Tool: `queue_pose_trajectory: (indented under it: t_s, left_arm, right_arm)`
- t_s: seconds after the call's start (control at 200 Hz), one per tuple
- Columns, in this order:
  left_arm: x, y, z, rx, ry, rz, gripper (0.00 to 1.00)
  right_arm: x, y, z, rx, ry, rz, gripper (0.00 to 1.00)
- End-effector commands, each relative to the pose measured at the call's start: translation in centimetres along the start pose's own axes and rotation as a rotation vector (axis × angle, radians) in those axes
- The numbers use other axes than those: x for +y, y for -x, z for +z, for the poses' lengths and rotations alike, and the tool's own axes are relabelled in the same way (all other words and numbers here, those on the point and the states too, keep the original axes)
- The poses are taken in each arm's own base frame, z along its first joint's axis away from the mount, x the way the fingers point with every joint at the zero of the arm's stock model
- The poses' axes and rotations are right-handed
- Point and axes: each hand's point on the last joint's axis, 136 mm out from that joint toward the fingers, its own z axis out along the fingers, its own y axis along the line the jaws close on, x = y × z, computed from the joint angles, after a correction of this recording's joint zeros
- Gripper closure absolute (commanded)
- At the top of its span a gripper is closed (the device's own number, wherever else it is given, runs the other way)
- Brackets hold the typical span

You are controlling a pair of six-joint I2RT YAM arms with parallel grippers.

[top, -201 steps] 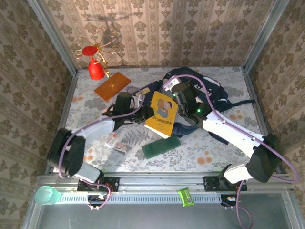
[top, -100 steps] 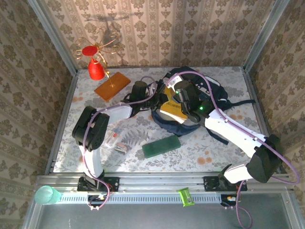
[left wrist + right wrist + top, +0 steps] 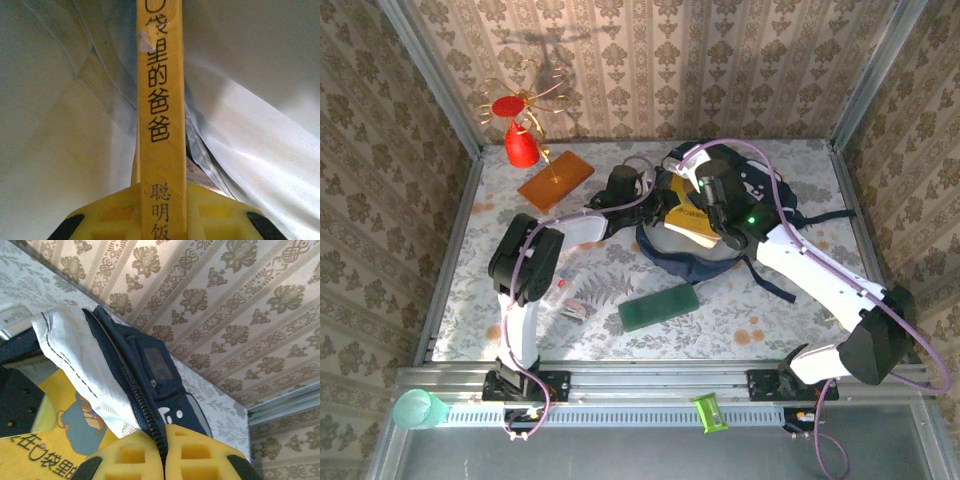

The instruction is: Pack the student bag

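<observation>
left wrist view, closest in: the left gripper (image 3: 160, 202) pinches the spine of a yellow picture book (image 3: 161, 115) between its yellow pads (image 3: 110, 220), with pale lining (image 3: 60, 150) all round, so the book looks partly inside. in the right wrist view the right gripper (image 3: 161, 452) has its pads pressed together on the zip edge of the student bag (image 3: 155, 365), holding the mouth open over the book's cover. from above, the bag lies right of centre in the upper half of the frame. as i judge it, if the right pads slip off that thin edge, the mouth would drop across the book and block it. if the left arm pushes while a corner is caught on the rim, the soft bag could slide away or the book twist in its pinch. the two wrists sit close and could knock. on the floral tablecloth (image 3: 500, 225), a green case (image 3: 658, 307) lies nearest the arms, small pale items (image 3: 565, 298) to its left, then an orange board (image 3: 556, 179), then a red cone (image 3: 522, 148) on a wire stand. patterned wallpaper (image 3: 720, 70) closes the sides.
</observation>
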Motion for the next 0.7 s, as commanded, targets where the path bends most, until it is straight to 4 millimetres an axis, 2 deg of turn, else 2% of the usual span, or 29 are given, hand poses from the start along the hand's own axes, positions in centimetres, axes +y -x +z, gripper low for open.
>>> queue_pose_trajectory:
  t_s: [0.0,0.325,0.52,0.695]
  left_arm:
    - [-3.1,2.3,0.2,-0.091,-0.058,0.103,1.0]
    - [-2.4,4.3,2.6,-0.141,-0.036,0.131,1.0]
    - [-2.9,6.0,3.1,-0.231,-0.085,0.12,1.0]
    - [-2.8,6.0,4.6,-0.254,-0.114,0.104,1.0]
  right_arm:
    - [-2.7,4.9,-2.7,-0.169,0.028,0.158,1.0]
    - [-1.0,5.0,-2.2,-0.181,0.158,0.216,1.0]
    - [-0.5,4.9,-1.9,-0.178,0.179,0.228,1.0]
    - [0.1,4.4,-1.5,-0.165,0.203,0.244,1.0]
